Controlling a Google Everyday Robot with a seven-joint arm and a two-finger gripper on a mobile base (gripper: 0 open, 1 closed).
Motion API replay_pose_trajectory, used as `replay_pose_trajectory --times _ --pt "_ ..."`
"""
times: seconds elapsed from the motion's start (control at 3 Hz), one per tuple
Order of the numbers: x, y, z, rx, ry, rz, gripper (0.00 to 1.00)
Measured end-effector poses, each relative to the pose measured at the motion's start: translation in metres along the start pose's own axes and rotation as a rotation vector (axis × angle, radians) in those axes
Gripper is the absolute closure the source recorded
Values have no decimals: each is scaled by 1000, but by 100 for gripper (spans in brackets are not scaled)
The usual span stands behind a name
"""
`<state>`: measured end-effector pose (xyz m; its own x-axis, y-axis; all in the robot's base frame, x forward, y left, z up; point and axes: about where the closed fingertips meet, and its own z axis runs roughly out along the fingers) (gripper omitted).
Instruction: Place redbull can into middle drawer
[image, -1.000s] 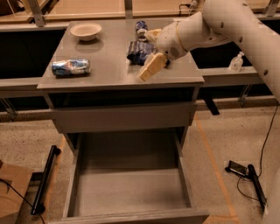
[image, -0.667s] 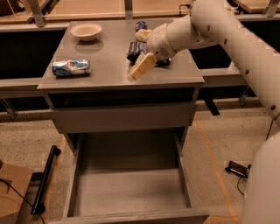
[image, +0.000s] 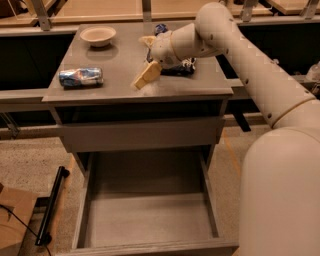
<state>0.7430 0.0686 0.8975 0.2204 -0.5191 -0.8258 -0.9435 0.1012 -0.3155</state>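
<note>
Redbull can (image: 81, 77) lying flat on cabinet top (image: 120, 57), long axis left to right, gripper (image: 140, 62) nearby on its right, fingers (image: 147, 75) spread, holding nothing

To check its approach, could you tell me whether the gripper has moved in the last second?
Yes: the gripper, over the table, has shifted closer to the redbull can.

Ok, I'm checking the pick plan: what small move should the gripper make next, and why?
Probably shift the gripper sideways across the cabinet top toward the redbull can. The can lies on its side near the top's edge, untouched; the gripper hovers open and empty near the middle, and the middle drawer already stands open.
</note>
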Motion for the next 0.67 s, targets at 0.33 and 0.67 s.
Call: replay_pose_trajectory --times 0.33,0.67 --pt "-1 -9 32 -14 -29 2 0" --pt "-5 -12 68 -47 -42 32 0"
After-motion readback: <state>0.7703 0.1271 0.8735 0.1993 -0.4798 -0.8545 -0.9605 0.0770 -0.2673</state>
